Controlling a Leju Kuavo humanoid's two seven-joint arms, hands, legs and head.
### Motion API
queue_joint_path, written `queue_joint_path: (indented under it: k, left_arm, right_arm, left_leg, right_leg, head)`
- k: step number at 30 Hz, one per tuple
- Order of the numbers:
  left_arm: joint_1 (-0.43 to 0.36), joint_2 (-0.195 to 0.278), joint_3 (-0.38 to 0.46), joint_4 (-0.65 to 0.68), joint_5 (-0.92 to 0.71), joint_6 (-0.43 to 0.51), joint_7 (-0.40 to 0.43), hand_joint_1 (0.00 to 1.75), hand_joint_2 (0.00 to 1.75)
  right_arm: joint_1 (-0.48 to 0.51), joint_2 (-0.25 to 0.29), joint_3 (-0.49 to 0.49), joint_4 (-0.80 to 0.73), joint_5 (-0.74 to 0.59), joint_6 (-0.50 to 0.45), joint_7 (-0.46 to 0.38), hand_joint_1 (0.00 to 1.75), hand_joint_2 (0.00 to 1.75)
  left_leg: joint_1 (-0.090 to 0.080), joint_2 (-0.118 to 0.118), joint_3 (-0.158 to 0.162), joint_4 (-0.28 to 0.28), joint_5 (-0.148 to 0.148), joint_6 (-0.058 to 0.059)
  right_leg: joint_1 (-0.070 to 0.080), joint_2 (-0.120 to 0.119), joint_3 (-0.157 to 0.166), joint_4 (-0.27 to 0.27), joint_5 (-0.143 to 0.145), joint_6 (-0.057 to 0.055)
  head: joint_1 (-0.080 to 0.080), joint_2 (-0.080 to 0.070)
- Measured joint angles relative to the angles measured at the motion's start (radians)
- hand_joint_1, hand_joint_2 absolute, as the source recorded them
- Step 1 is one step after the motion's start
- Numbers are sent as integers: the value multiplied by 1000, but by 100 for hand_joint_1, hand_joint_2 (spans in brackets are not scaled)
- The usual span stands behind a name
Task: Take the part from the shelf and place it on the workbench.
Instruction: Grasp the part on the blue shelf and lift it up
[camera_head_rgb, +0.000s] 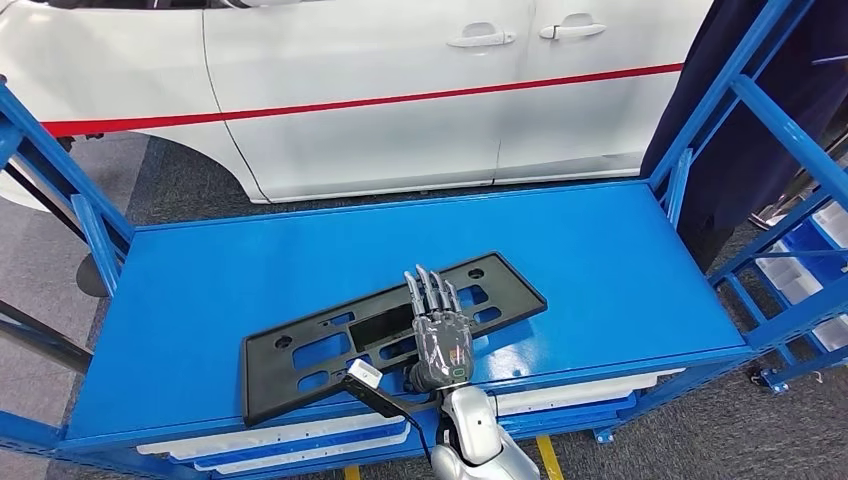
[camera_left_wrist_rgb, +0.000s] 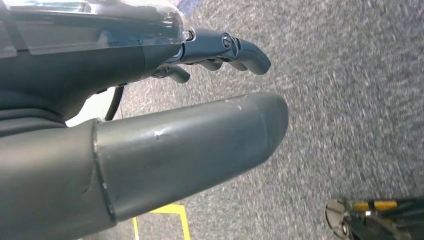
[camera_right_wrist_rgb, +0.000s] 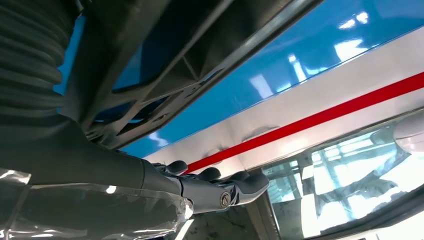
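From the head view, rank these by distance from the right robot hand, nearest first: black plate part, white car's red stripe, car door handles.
1. Black plate part: directly under the right robot hand, over the blue shelf.
2. Red stripe: beyond the shelf's far edge, along the white car.
3. Door handles: higher on the car doors, farthest.

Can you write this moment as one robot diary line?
part: tilted over blue bench | right hand: gripping part | left hand: hanging, empty

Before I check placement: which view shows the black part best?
The head view: the whole black part is held tilted over the blue workbench by the right hand. The right wrist view shows a close fragment of its ribbed frame.
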Motion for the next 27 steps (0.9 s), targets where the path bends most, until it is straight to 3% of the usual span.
queue_joint_path:
  k: [1,2,3,5,7,10,12,16,17,18,19,21,23,25,27]
  left_arm:
    - [0,1,0,0,0,0,0,0,0]
    - [0,1,0,0,-1,0,0,0,0]
    - [0,1,0,0,-1,0,0,0,0]
    - [0,1,0,0,-2,0,0,0,0]
    - [-1,1,0,0,-2,0,0,0,0]
    - [-1,2,0,0,-3,-1,0,0,0]
    - [-2,3,0,0,-3,-1,0,0,0]
    - [-1,3,0,0,-3,-1,0,0,0]
    - [0,4,0,0,-3,-1,0,0,0]
    - [1,4,0,0,-3,-1,0,0,0]
    - [1,5,0,0,-3,-1,0,0,0]
    - [0,6,0,0,-3,-1,0,0,0]
    - [-1,7,0,0,-5,-1,0,0,0]
    - [-1,7,1,0,-8,-1,0,0,0]
    - [1,7,2,0,-10,-2,0,0,0]
  right_arm:
    - [-1,-8,4,0,0,0,1,0,175]
    - [-1,-14,7,-1,0,0,1,0,175]
    - [-2,-19,10,-1,0,0,1,0,175]
    - [-6,-26,13,-5,0,0,1,0,175]
    - [-10,-30,16,-8,0,0,1,0,175]
    - [-12,-35,22,-10,0,0,0,0,175]
    - [-13,-37,26,-13,0,0,0,0,175]
    - [-15,-39,31,-15,1,0,0,0,175]
    - [-15,-40,31,-15,1,0,0,0,175]
    - [-15,-41,32,-15,1,0,0,0,175]
    - [-15,-41,32,-15,1,0,0,0,175]
    - [-16,-41,32,-15,1,0,0,69,175]
    - [-16,-41,33,-15,0,0,-8,150,175]
    - [-16,-41,33,-15,-7,0,-30,162,175]
    - [-15,-41,29,-15,-17,0,-58,162,175]
  left_leg:
    - [0,0,0,0,-1,0]
    - [0,0,0,1,-1,0]
    - [0,-1,2,2,-3,-1]
    - [1,-2,6,4,-8,-7]
    - [-3,-4,4,10,-13,-17]
    - [-4,-4,3,9,-15,-35]
    - [-1,-4,-7,35,-37,-44]
    - [1,-3,-114,269,-147,-53]
    - [1,-3,-129,296,-147,-53]
    - [1,-3,-124,282,-127,-50]
    - [0,-3,-100,229,-90,-46]
    - [-4,-3,-36,87,-27,-34]
    - [-9,-3,-6,18,-9,-26]
    - [-10,-4,-4,11,-7,-18]
    - [-5,-2,0,0,0,-7]
  right_leg:
    - [-3,0,-26,53,-16,3]
    - [-6,0,-36,70,-11,6]
    - [-8,-1,-24,44,15,7]
    - [-12,-2,43,-95,87,5]
    - [-9,-2,89,-198,120,-1]
    - [-6,0,93,-215,120,-17]
    - [-9,-1,98,-223,124,-30]
    - [-5,-4,101,-225,123,-43]
    - [-4,-3,102,-224,122,-45]
    - [-2,-3,104,-224,121,-45]
    - [-1,-2,106,-223,120,-45]
    - [3,-1,110,-222,116,-41]
    - [5,-1,108,-220,115,-34]
    - [6,0,107,-222,117,-23]
    - [5,0,101,-205,102,-12]
  head:
    - [0,0]
    - [0,0]
    - [0,0]
    - [0,0]
    - [0,0]
    - [0,0]
    - [0,0]
    - [0,0]
    - [-1,0]
    - [-1,0]
    - [-1,0]
    - [0,0]
    - [0,0]
    - [0,0]
    - [0,0]
